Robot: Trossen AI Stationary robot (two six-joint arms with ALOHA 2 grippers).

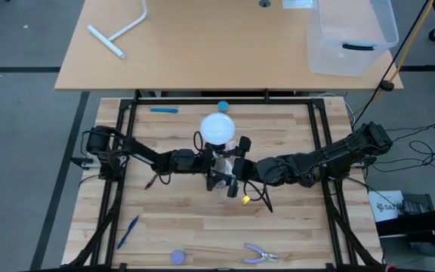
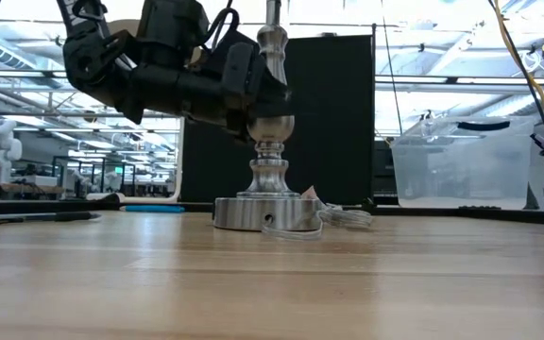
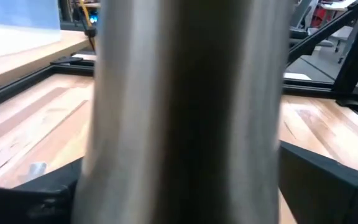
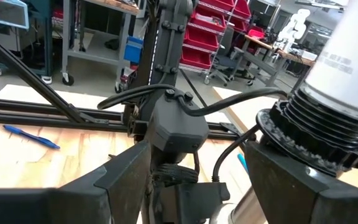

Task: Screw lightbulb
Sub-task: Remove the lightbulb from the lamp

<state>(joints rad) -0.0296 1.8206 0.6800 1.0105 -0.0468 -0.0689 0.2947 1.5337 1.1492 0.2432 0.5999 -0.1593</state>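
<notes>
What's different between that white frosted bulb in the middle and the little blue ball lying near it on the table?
Colour: the white frosted lightbulb is white, the small blue ball blue. Size: the lightbulb looks clearly bigger than the ball. Place: the lightbulb sits raised in the black ribbed socket atop the silver lamp stand; the ball lies apart on the wooden table. Both look round from above.

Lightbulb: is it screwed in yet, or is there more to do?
Looks nearly done: the lightbulb sits upright in the black socket on top of the silver stand. In hand: the left gripper is open around the stand's stem, and the right gripper is open beside the socket, holding nothing. Left: maybe a last tightening; how tight it is can't be seen.
</notes>
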